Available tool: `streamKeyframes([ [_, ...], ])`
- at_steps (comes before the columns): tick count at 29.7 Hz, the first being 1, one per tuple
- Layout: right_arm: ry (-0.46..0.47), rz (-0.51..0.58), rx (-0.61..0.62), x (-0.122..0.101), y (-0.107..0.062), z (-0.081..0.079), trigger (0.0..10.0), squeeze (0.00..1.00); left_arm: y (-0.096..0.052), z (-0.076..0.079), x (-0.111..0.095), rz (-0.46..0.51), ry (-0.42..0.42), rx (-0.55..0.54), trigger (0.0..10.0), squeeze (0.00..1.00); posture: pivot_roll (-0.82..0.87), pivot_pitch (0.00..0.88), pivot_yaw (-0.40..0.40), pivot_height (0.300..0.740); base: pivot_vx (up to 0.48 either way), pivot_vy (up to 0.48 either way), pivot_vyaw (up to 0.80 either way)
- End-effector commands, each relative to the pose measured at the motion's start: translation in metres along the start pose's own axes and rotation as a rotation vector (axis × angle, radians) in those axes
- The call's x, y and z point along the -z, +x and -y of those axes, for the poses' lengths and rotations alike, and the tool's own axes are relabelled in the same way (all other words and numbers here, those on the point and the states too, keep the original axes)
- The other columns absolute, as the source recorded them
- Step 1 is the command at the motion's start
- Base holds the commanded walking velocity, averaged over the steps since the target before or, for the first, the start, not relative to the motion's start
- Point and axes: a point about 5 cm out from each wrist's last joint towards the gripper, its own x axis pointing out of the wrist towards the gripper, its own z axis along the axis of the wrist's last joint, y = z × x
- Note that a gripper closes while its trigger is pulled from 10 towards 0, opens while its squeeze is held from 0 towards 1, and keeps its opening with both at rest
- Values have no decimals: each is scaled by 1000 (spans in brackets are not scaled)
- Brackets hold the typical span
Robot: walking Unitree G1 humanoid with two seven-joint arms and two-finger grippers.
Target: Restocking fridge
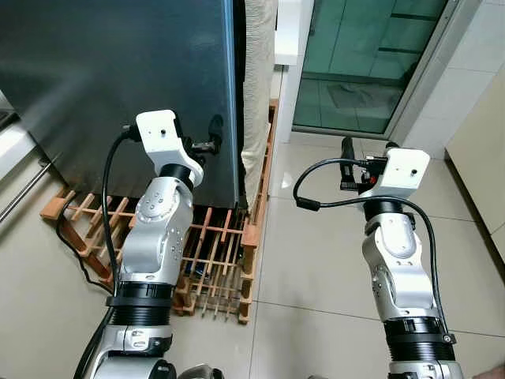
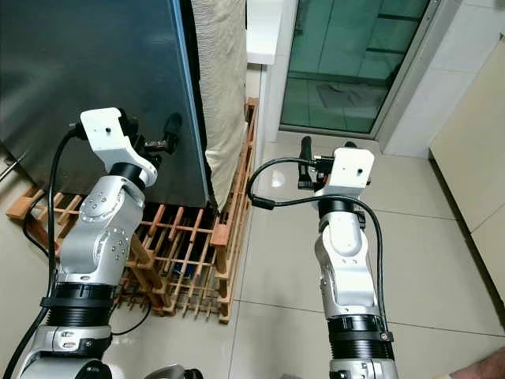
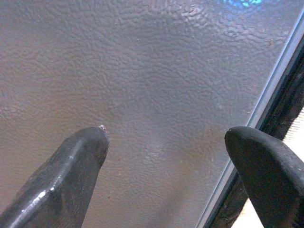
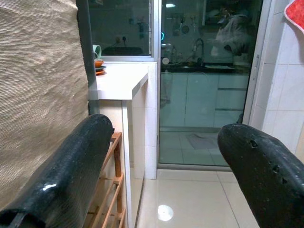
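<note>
Since fridge door (image 1: 118, 79) shut, your left tool (image 1: 211, 144) sits spread, empty, at door edge for pulling; right tool (image 1: 347, 162) spread, empty, waits over floor (image 1: 316, 260).

Fridge door (image 3: 152, 85): dark metal-look panel with a fine pebbled texture and soft sheen. Wooden rack (image 1: 213, 260) at 6 o'clock below it: bare reddish slats, matt. Cloth (image 2: 221, 87) at the fridge's 3 o'clock edge: coarse beige weave (ribbed). Floor tiles (image 1: 316, 260): pale, glossy, reflective. Gripper fingers (image 4: 61, 175): black, slightly shiny.
</note>
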Motion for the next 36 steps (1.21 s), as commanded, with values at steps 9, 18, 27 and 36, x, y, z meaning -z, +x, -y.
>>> streamKeyframes([
  [9, 5, -5, 5, -1, 1, 1, 10000, 0, 1, 2, -4, 17, 9, 2, 10000, 0, -83, 0, 13, 740, 0, 0, 0],
  [18, 5, -5, 5, -1, 1, 1, 10000, 0, 1, 2, -4, 17, 9, 2, 10000, 0, -83, 0, 13, 740, 0, 0, 0],
  [27, -24, -64, -43, 5, 9, -3, 10000, 0, 0, 16, 17, -88, 38, 99, 10000, 0, -105, 0, 24, 740, 0, 0, 0],
  [36, -30, -53, -69, 1, 14, -9, 10000, 0, 3, 13, 17, -100, 34, 98, 10000, 0, -110, 0, 40, 740, 0, 0, 0],
])
